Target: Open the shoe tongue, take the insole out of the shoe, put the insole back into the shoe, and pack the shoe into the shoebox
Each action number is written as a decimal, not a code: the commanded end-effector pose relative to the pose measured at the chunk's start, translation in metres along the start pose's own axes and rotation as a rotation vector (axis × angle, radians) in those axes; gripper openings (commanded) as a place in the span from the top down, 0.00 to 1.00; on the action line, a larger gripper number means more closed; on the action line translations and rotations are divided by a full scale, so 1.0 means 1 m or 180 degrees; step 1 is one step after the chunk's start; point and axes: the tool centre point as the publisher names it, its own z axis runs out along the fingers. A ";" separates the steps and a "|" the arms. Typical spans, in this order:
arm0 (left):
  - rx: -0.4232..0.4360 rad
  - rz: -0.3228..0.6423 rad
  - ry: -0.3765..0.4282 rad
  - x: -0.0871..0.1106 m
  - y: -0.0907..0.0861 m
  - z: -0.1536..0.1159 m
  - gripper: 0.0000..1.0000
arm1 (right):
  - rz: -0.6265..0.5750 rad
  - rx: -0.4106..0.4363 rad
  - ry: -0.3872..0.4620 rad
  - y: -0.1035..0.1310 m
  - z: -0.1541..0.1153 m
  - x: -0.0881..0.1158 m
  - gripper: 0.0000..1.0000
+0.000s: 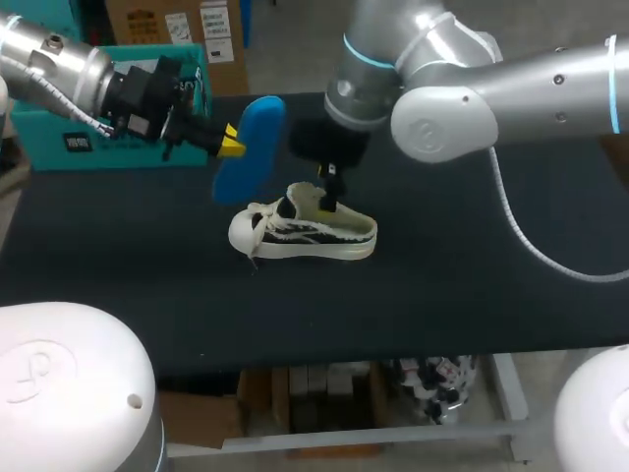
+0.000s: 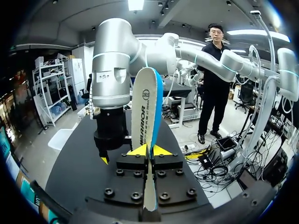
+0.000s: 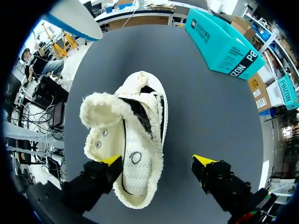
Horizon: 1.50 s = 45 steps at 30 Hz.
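While I watched the feeds, the left gripper [image 2: 150, 150] was clamped tight on the insole [image 2: 145, 107], both yellow tips pressed against its middle from either side. The insole stood upright out of the fingers. Its face was white with dark print and its edge was bright blue. From the head view its blue underside [image 1: 251, 147] faced the camera, and it hung in the air above the table [image 1: 472, 285], behind and to the left of the shoe [image 1: 305, 228].

The shoe lay on its sole near the middle of the dark table, toe pointing to my left. It was a cream low-top with frayed, fuzzy edging, black stripes along the side and a cream lining. In the right wrist view the shoe [image 3: 135, 140] had its tongue pulled forward and folded over the toe, so the opening was wide and two metal eyelets showed.

The right gripper [image 3: 157, 161] hovered over the heel end with its fingers spread wide and nothing held. One fingertip [image 3: 111, 160] sat right at the heel rim, though I could not tell whether it touched. The other stood well clear over bare table.

The teal shoebox [image 1: 108, 118] sat at the table's far left corner, well apart from the shoe, with its top open.
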 end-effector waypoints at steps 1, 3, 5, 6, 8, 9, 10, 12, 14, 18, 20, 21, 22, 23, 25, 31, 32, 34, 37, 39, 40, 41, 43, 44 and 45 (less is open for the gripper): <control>0.0043 -0.0007 -0.0076 0.006 0.004 -0.006 1.00 | -0.0004 0.0184 0.0055 0.008 0.009 -0.006 0.15; 0.0048 -0.0012 -0.0083 0.007 0.004 -0.008 1.00 | -0.0006 0.0174 0.0070 0.009 0.011 -0.006 0.39; 0.0055 -0.0020 -0.0095 0.007 0.003 -0.010 1.00 | 0.0001 0.0169 0.0080 0.009 0.013 -0.007 0.67; 0.0057 -0.0022 -0.0097 0.008 0.002 -0.011 1.00 | 0.0005 0.0167 0.0080 0.010 0.014 -0.007 1.00; 0.0057 -0.0022 -0.0104 0.009 0.000 -0.012 1.00 | 0.0052 0.0175 0.0058 0.010 0.015 -0.007 1.00; 0.0058 -0.0019 -0.0104 0.009 -0.001 -0.013 1.00 | 0.0062 0.0174 0.0060 0.010 0.015 -0.007 1.00; 0.0061 -0.0017 -0.0103 0.009 -0.003 -0.013 1.00 | 0.0090 0.0179 0.0055 0.010 0.015 -0.007 1.00; 0.0068 -0.0010 -0.0096 0.008 -0.006 -0.014 1.00 | 0.0119 0.0178 0.0045 0.008 0.015 -0.006 1.00; 0.0083 0.0001 -0.0083 0.008 -0.009 -0.015 1.00 | 0.0197 0.0172 0.0016 0.005 0.013 -0.005 1.00; 0.0117 0.0024 -0.0034 0.005 -0.014 -0.014 1.00 | 0.0385 0.0128 -0.0063 -0.004 0.008 -0.003 1.00; 0.0126 0.0035 -0.0013 0.004 -0.019 -0.013 1.00 | 0.0495 0.0110 -0.0123 -0.009 0.004 -0.002 1.00; 0.0130 0.0049 0.0003 0.004 -0.021 -0.012 1.00 | 0.0557 0.0101 -0.0154 -0.012 0.001 -0.001 1.00; 0.0131 0.0060 0.0012 0.004 -0.024 -0.012 1.00 | 0.0609 0.0097 -0.0177 -0.014 -0.002 0.000 1.00; 0.0134 0.0070 0.0021 0.003 -0.027 -0.011 1.00 | 0.0667 0.0097 -0.0204 -0.017 -0.006 0.000 1.00; 0.0160 0.0100 0.0070 0.002 -0.034 -0.011 1.00 | 0.0800 0.0086 -0.0265 -0.022 -0.013 0.002 1.00; 0.0262 0.0227 0.0178 0.003 -0.059 -0.012 1.00 | 0.1220 0.0111 -0.0363 -0.034 -0.029 0.007 1.00; 0.0278 0.0237 0.0189 0.003 -0.063 -0.012 1.00 | 0.1304 0.0107 -0.0385 -0.036 -0.032 0.008 1.00; 0.0331 0.0251 0.0233 0.003 -0.070 -0.012 1.00 | 0.1481 0.0061 -0.0398 -0.042 -0.037 0.010 1.00; 0.0437 0.0231 0.0321 0.002 -0.080 -0.012 1.00 | 0.1721 0.0017 -0.0396 -0.050 -0.043 0.014 1.00; 0.0514 0.0169 0.0392 -0.001 -0.087 -0.013 1.00 | 0.1841 -0.0016 -0.0380 -0.054 -0.047 0.016 1.00; 0.0556 0.0144 0.0439 -0.003 -0.090 -0.013 1.00 | 0.1911 -0.0032 -0.0373 -0.056 -0.048 0.017 1.00; 0.0604 0.0094 0.0469 -0.006 -0.095 -0.013 1.00 | 0.1970 -0.0041 -0.0360 -0.058 -0.051 0.018 1.00; 0.0666 0.0029 0.0544 -0.008 -0.100 -0.012 1.00 | 0.2060 -0.0060 -0.0346 -0.061 -0.053 0.020 1.00; 0.0699 0.0005 0.0571 -0.009 -0.103 -0.012 1.00 | 0.2114 -0.0072 -0.0317 -0.062 -0.055 0.021 1.00; 0.0732 -0.0021 0.0597 -0.010 -0.105 -0.012 1.00 | 0.2162 -0.0088 -0.0298 -0.063 -0.056 0.022 1.00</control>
